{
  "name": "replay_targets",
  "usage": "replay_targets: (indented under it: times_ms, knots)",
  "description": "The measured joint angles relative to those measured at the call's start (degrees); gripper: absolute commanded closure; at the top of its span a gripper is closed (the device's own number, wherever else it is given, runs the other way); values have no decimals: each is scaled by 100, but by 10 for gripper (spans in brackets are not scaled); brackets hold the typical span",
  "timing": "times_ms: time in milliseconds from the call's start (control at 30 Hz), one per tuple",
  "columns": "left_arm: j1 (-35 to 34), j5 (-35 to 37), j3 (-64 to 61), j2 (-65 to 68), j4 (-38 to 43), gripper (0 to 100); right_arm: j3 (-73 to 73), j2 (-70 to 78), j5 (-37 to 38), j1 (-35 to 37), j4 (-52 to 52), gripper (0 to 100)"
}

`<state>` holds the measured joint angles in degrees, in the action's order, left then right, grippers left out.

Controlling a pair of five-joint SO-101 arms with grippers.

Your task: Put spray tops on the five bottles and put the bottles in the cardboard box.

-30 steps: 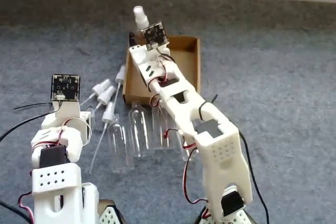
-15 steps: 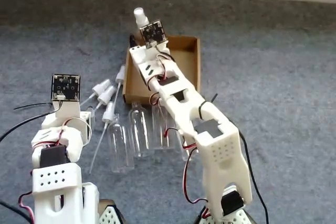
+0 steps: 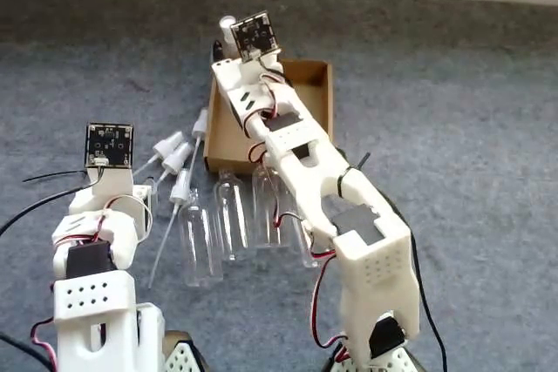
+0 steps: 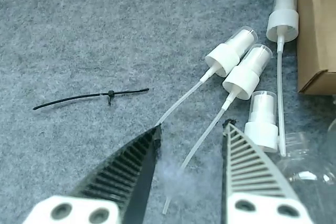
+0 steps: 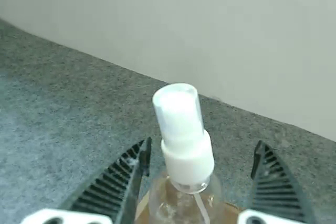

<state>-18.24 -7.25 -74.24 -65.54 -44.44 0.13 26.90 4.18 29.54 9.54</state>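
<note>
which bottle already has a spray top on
The clear plastic bottle standing upright inside the open right gripper; the other bottles lie topless on the grey carpet.

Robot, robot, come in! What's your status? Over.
Right tool open, straddling the capped bottle at the cardboard box. Left tool open over loose spray tops. Stray cable tie lies aside.

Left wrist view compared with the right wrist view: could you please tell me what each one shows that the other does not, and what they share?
Left wrist view: four loose spray tops with long tubes, a black cable tie, a corner of the cardboard box and part of a clear bottle, all lying near the open left hand. Right wrist view: a capped bottle, upright between the fingers of the open right hand, with a pale wall behind. Shared: the grey carpet.
</note>
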Motion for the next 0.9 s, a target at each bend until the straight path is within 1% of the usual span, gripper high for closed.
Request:
replay_targets:
  times_ms: [200,333,600,800,900]
  knots:
    - [0,0,0,0,0,820,-448,-448,0,0,-853,741]
    - [0,0,0,0,0,821,-870,-615,0,0,-1705,741]
    - [0,-9,0,0,0,821,-1336,-1538,0,158,-4360,741]
    - [0,-9,0,0,0,822,-1336,-2514,0,457,-5890,741]
    - [0,-9,0,0,0,822,-1116,-3051,0,659,-6629,741]
